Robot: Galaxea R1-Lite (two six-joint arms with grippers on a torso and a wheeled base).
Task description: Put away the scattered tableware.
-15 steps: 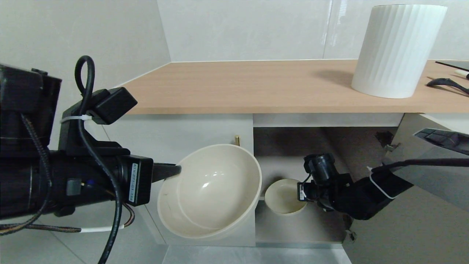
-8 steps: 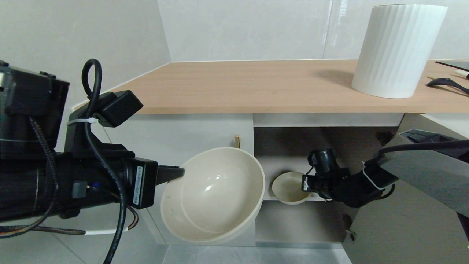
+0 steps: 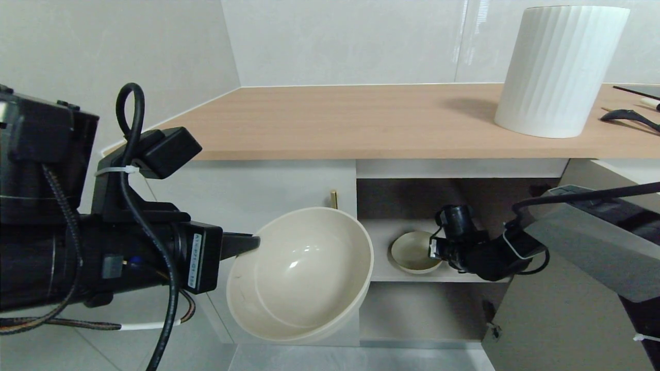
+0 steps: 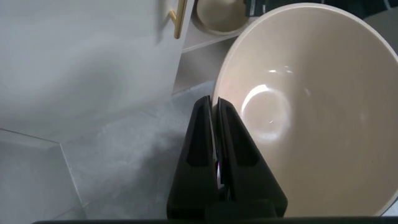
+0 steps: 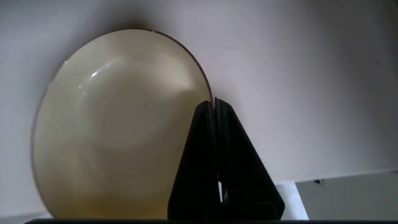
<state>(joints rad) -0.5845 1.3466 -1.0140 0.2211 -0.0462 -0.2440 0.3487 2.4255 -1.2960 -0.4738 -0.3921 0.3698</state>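
1. Found the left hand (image 3: pixel 251 242) at centre-left of the head view, clamped on the near rim of the large bowl (image 3: pixel 299 273). Confirmed this in the left wrist view, where its fingers (image 4: pixel 200 137) pinched the cream rim with almost no gap.
2. Saw the large bowl (image 4: pixel 305 112) held off the floor (image 4: pixel 112 155) at lower centre of the head view. Noted it tipped on its side, opening toward the camera, in front of the closed cabinet door (image 3: pixel 268 185) and just below the brass handle (image 3: pixel 333 197).
3. Found the right hand (image 3: pixel 432 251) right of centre, reaching into the open cabinet. Saw it shut tight on the right-hand rim of the small bowl (image 3: pixel 415 251). Matched this in the right wrist view, with the hand (image 5: pixel 214 102) gripping the thin edge of the small bowl (image 5: pixel 118 118).
4. Placed the small bowl at the level of the middle shelf (image 3: pixel 379 247), slightly tilted. Could not tell whether its base touched the shelf.
5. Noted the wooden bench (image 3: pixel 361 123) across the upper half, carrying a ribbed white container (image 3: pixel 559 72) at upper right. Saw a black utensil (image 3: pixel 626 116) just beside the container at the right edge.
6. Saw the open cabinet door (image 3: pixel 557 319) swung out at lower right.
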